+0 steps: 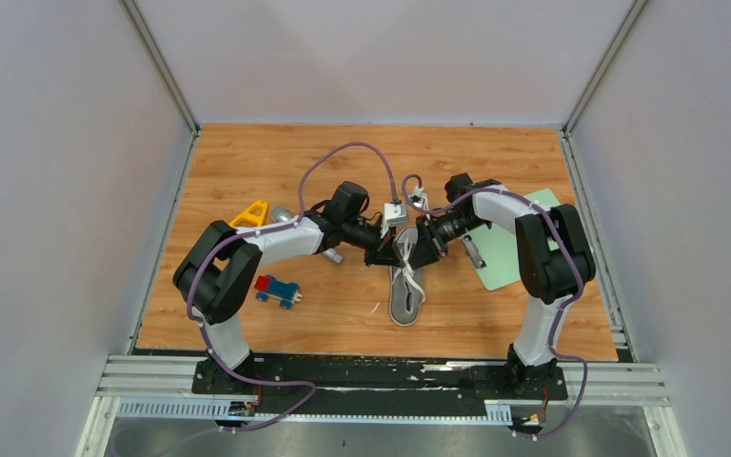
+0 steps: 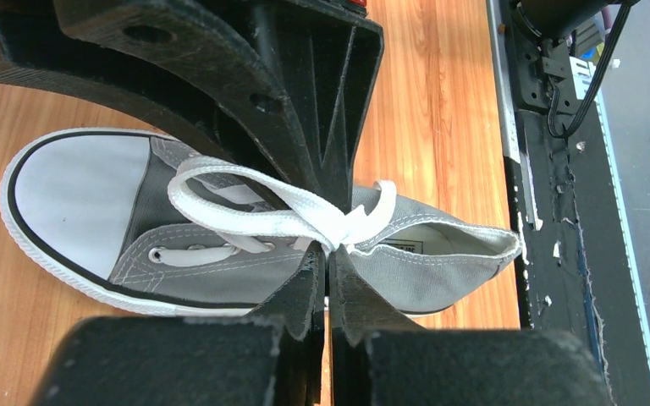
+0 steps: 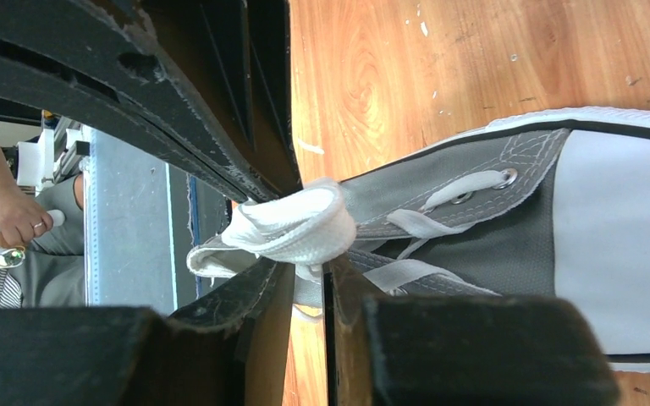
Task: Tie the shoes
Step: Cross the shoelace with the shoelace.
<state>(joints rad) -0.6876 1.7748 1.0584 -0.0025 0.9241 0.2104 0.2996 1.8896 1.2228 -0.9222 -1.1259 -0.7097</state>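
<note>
If the right gripper (image 3: 309, 272) lets go too soon, the loop (image 3: 292, 224) could slip out and the knot goes slack. Its jaws are cracked just a sliver, can't tell if they actually grip. Left gripper (image 2: 328, 254) is clamped tight on the lace (image 2: 245, 222). Shoe (image 2: 440, 254) sits mid-table (image 1: 247, 152), right under both.

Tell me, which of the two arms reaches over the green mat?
The right arm, rightmost from above: it bends over the green mat, while the left arm lies left of the shoe.
</note>
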